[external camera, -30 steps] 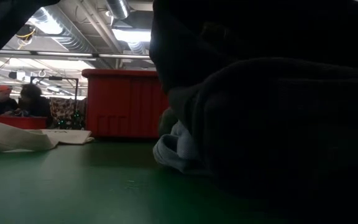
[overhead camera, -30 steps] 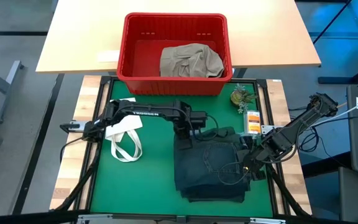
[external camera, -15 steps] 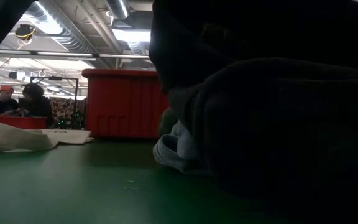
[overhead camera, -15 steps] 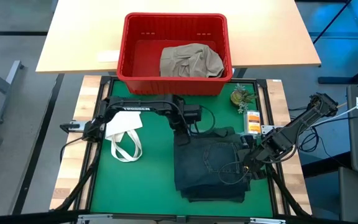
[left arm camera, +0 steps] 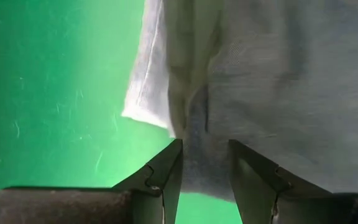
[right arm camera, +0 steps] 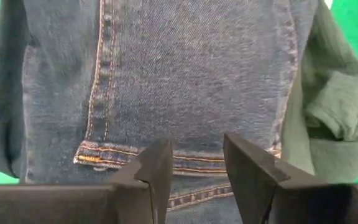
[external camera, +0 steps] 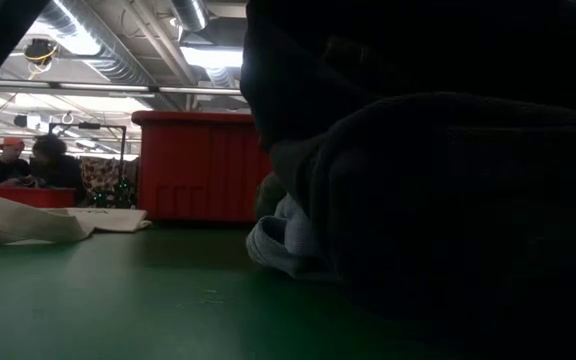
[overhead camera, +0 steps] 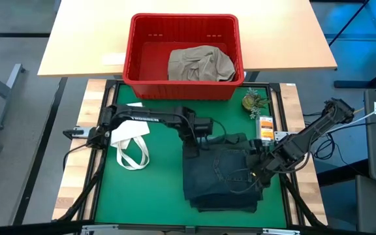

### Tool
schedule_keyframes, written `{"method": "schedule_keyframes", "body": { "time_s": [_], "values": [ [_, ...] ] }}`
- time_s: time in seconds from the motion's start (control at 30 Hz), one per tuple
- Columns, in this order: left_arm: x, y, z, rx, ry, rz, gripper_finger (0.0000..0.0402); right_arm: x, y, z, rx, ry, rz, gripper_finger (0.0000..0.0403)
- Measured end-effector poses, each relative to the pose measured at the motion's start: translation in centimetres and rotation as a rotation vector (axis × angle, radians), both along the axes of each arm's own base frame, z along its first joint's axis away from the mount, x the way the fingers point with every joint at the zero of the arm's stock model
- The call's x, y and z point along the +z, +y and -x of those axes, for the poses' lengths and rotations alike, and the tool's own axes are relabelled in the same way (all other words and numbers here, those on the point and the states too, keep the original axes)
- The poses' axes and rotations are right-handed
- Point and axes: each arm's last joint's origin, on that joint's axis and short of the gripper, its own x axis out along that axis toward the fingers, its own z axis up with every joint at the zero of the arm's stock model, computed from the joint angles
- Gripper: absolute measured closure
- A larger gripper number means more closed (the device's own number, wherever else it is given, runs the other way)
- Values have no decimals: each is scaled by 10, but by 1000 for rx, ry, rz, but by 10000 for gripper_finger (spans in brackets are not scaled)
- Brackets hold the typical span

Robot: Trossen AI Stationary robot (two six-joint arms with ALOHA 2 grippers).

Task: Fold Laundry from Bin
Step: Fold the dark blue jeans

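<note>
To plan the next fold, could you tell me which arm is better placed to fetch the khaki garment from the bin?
Probably the left: its tool sits nearer the red bin holding the khaki garment; the right tool is lower on the jeans.
</note>
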Motion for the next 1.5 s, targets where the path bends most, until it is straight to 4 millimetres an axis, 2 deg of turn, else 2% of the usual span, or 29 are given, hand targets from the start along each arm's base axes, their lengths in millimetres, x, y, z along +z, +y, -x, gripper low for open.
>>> {"method": "schedule_keyframes", "body": {
  "time_s": [0.17,0.37,0.57,1.07,1.17,1.27,1.4,1.5],
  "values": [
    [-45,-2,0,9,60,-61,282,-25,3,-5,5,42,2,260],
    [-94,-4,4,34,65,-46,282,-58,3,-5,-40,80,-7,260],
    [-117,-14,4,18,-1,57,283,-65,4,-3,-72,117,-79,260],
    [-115,-85,-2,-181,-150,177,283,-60,18,-4,102,249,-471,260],
    [-115,-87,-1,-181,-146,160,282,-50,20,-7,121,241,-474,260],
    [-111,-83,-2,-175,-129,159,282,-29,22,-11,151,194,-466,260],
    [-99,-78,-6,-171,-132,178,282,-4,21,-12,141,142,-422,260],
    [-85,-75,-10,-170,-136,176,282,7,21,-14,139,113,-411,260]
  ]
}}
